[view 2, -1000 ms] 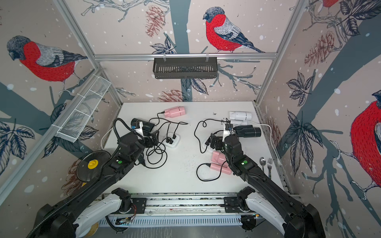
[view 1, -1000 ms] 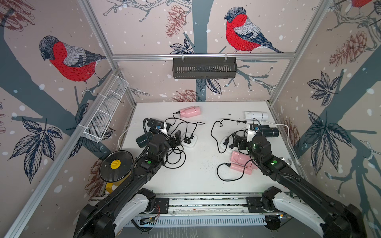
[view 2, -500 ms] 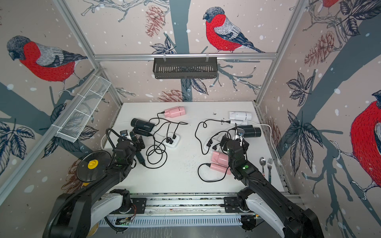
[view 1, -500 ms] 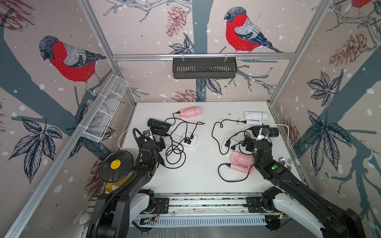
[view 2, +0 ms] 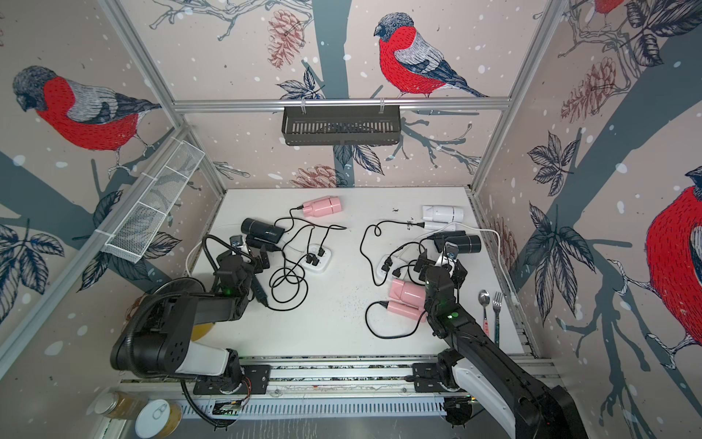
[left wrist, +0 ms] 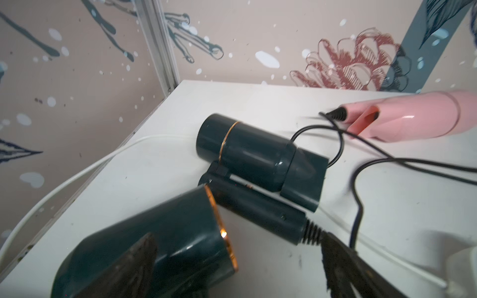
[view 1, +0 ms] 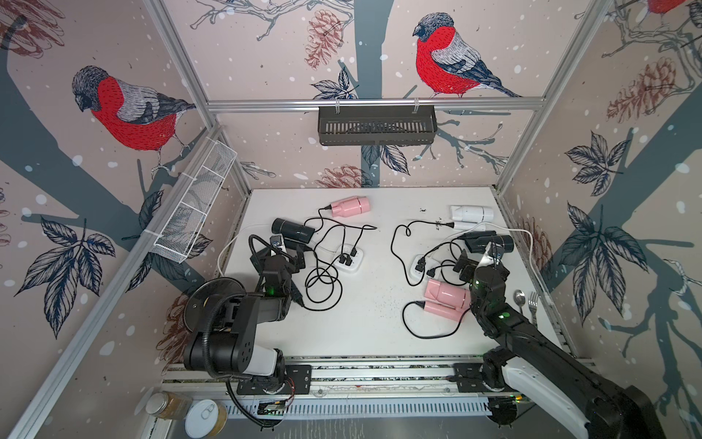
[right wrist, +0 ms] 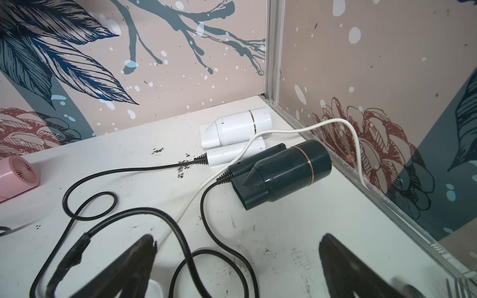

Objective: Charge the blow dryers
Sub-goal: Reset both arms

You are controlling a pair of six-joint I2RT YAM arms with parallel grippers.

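"How do the tools stand?"

"Both are spread and pinching nothing. The left tool [view 1: 287, 252] hangs near the left edge of the bench [view 1: 372, 327], over a dark dryer [left wrist: 154, 245]. A second dark dryer [view 1: 292, 230] lies just beyond it."

"And the other dryers?"

"A pink dryer [view 1: 349, 206] lies near the far edge and the white dryer [view 1: 471, 213] in the far right corner. A third dark dryer [view 1: 494, 242] is just nearside of that, beyond the right tool [view 1: 478, 263]. A second pink dryer [view 1: 444, 298] lies beside the right arm. Black plugs sit in the left power strip [view 1: 356, 266] and the right power strip [view 1: 427, 259]."
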